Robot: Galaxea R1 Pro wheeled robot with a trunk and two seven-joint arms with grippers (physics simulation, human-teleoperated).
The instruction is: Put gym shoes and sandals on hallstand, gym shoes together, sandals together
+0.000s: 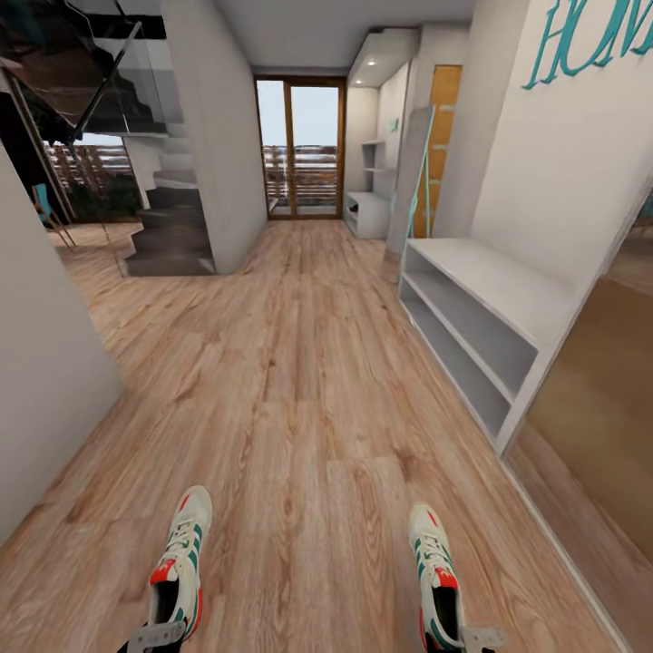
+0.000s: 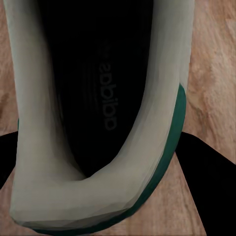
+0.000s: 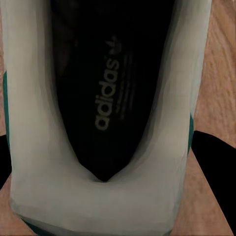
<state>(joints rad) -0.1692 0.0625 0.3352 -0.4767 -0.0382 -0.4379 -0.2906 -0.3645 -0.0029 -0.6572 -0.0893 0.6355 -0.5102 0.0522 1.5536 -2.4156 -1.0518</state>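
Two gym shoes sit closest to the head camera, toes pointing away down the corridor: the left gym shoe (image 1: 181, 567) is held at its heel by the left gripper (image 1: 156, 637), and the right gym shoe (image 1: 437, 580) at its heel by the right gripper (image 1: 472, 640). Each wrist view looks straight down into a dark insole, the left gym shoe (image 2: 98, 98) with its white collar and green trim, the right gym shoe (image 3: 103, 98) with printed lettering inside, and black finger shapes flank each heel, so both grippers are closed around the shoe heels; how wide the jaws stand cannot be judged. Whether the shoes rest on the corridor floor (image 1: 299, 390) or hang just above it cannot be told. Farther on, the hallstand (image 1: 481, 317) stands against the wall, ahead of the right gym shoe and well apart from both shoes, its bench top and two open shelves bare. Beyond the hallstand are a second white shelf unit (image 1: 370, 210) and a glazed door (image 1: 301, 150); opposite it, a dark staircase (image 1: 172, 227).
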